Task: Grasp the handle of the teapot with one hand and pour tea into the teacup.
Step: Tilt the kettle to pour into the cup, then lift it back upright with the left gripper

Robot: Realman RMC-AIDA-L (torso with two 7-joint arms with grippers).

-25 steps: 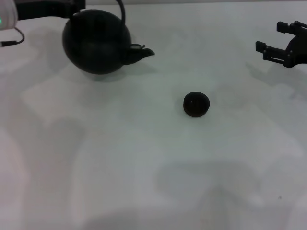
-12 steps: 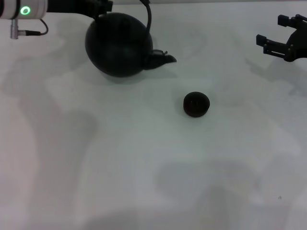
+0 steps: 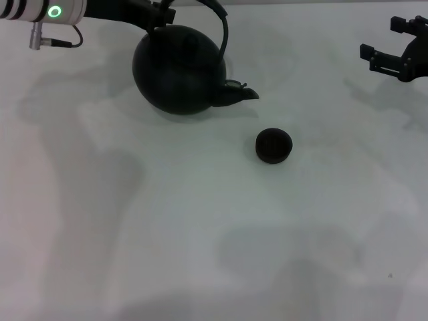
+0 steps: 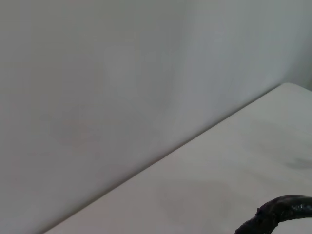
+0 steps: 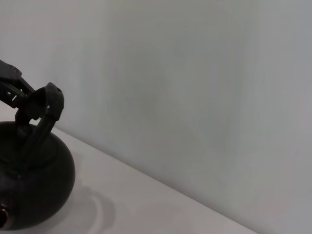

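Nearest us, the teacup [image 3: 273, 146] sits upright on the white table [image 3: 200, 234], its inside too dark for us to tell whether it holds tea. Just beyond it the teapot [image 3: 179, 70] hangs with its spout [image 3: 239, 94] aimed at the cup but short of it, so we judge the carry step in hand, with a tilt over the rim next. Farther back the left gripper [image 3: 159, 12] pinches the handle [image 3: 221, 30], while the right gripper [image 3: 394, 53] idles at the far right (fingers spread)

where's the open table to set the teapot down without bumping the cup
The whole near half of the table, in front of the teacup, is bare, as is the left side below the left gripper. The one tight spot is the gap between the teapot spout and the teacup.
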